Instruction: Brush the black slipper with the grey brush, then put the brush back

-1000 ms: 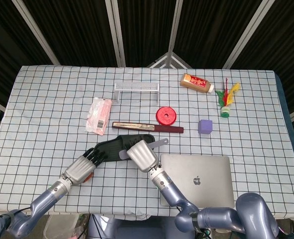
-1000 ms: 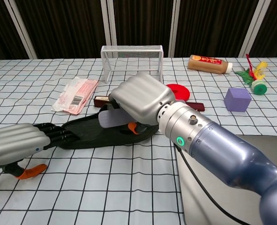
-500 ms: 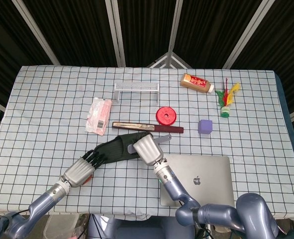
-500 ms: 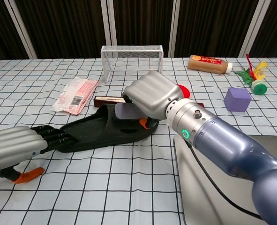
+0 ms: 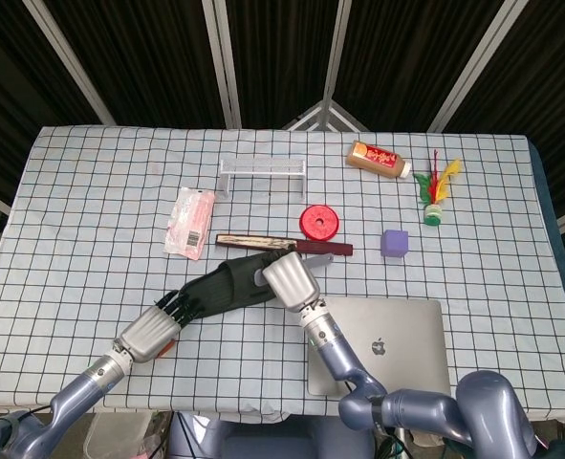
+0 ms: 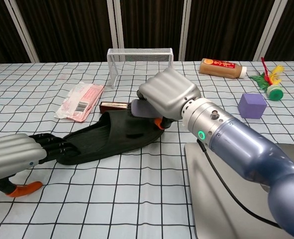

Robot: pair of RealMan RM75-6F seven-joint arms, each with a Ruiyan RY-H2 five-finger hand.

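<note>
Black slipper (image 5: 227,286) lies flat near the middle of the desk's (image 5: 91,201) near edge, one only, toe toward the long dark box (image 5: 282,245).

Right hand (image 5: 290,281) sits over the toe end, fingers (image 6: 159,97) curled tight around the grey brush (image 6: 143,107); a pale grey piece of it shows under the palm, against the slipper's upper, and its grey handle sticks out on the right of the hand.

Left hand (image 5: 148,332) rests at the heel end, dark fingers (image 6: 54,146) held straight and close together, tips touching the slipper's heel; whether they grip it I cannot tell.

Elsewhere, one of each:
- white wire rack (image 5: 262,171), toward the far edge
- pink packet (image 5: 190,221)
- red disc (image 5: 319,223)
- purple cube (image 5: 394,242)
- brown bottle (image 5: 378,159)
- feathered shuttlecock (image 5: 437,196), toward the far right corner
- closed laptop (image 5: 382,344), at the near edge
</note>
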